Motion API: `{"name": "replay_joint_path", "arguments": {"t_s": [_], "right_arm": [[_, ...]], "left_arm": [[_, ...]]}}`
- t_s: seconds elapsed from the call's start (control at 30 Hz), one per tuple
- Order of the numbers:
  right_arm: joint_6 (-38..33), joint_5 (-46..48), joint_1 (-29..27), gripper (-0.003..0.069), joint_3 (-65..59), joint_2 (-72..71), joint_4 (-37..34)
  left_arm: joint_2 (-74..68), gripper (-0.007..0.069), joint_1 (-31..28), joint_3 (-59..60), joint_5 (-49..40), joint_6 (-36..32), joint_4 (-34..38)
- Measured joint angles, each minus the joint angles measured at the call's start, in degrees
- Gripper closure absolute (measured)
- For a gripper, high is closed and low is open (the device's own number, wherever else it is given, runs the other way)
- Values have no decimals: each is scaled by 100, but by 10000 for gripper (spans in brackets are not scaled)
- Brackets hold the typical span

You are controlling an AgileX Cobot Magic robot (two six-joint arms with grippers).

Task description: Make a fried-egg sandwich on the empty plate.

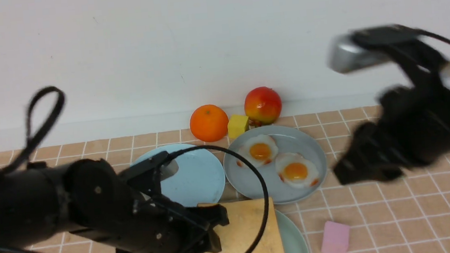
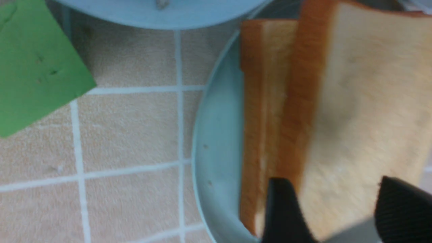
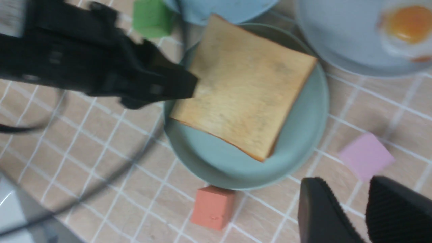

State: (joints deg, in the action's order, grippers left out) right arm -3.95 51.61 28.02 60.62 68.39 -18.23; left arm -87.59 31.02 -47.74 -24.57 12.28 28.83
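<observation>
- My left gripper [image 1: 215, 230] had its jaws apart at the sandwich's left edge; I couldn't tell whether they touched it.
- My right gripper [image 3: 347, 180] hung raised to the right, jaws apart, nothing between them.
- The sandwich [image 1: 244, 236] lay stacked on the mint plate [image 1: 296, 235], its upper toast slice shifted off the lower one; I couldn't see any egg inside.
- Bare plate showed along its right side, and a cable [image 1: 265, 193] looped across my view of it.
- Beyond the rim, tile separated the plate from the pink block [image 1: 335, 238] on the right; the green block [image 2: 44, 71] sat left, the orange-red block [image 3: 213, 207] near.
- Farther off, the sky-blue plate [image 1: 193, 179] stood left of the grey-blue plate [image 1: 255, 181] with two eggs [image 1: 259, 151].
</observation>
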Motion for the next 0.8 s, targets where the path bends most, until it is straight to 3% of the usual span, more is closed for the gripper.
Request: {"name": "replay_joint_path", "arguments": {"t_s": [0.17,0.33,0.4,0.5,0.53,0.57,0.6,0.63,0.67,0.8], "right_arm": [[-176,-1016,0,427,-1570,-1654,113],[-941,-2104,0,427,-3147,-4004,120],[-1102,-2428,0,427,-3585,-4764,120],[-1314,-2746,0,455,-4315,-6134,120],[-1326,-2752,0,459,-4345,-6201,120],[-1341,-2758,0,497,-4529,-6602,120],[-1347,-2752,0,517,-4583,-6718,114],[-1353,-2761,0,581,-4650,-6868,119],[-1351,-2780,0,631,-4666,-6897,119],[-1351,-2809,0,671,-4671,-6904,119]], "left_arm": [[808,164,0,22,-475,-182,-221],[2074,202,0,46,-1315,-281,-281],[2474,238,0,81,-1568,-280,-234],[3582,385,0,393,-2057,-295,17],[3646,396,0,393,-2074,-295,33],[4089,470,0,639,-2153,-300,157],[4216,491,0,711,-2164,-294,196],[4766,589,0,1010,-2172,-262,367],[5067,628,0,1241,-2172,-256,532],[5855,638,0,1806,-2044,-246,848]]}}
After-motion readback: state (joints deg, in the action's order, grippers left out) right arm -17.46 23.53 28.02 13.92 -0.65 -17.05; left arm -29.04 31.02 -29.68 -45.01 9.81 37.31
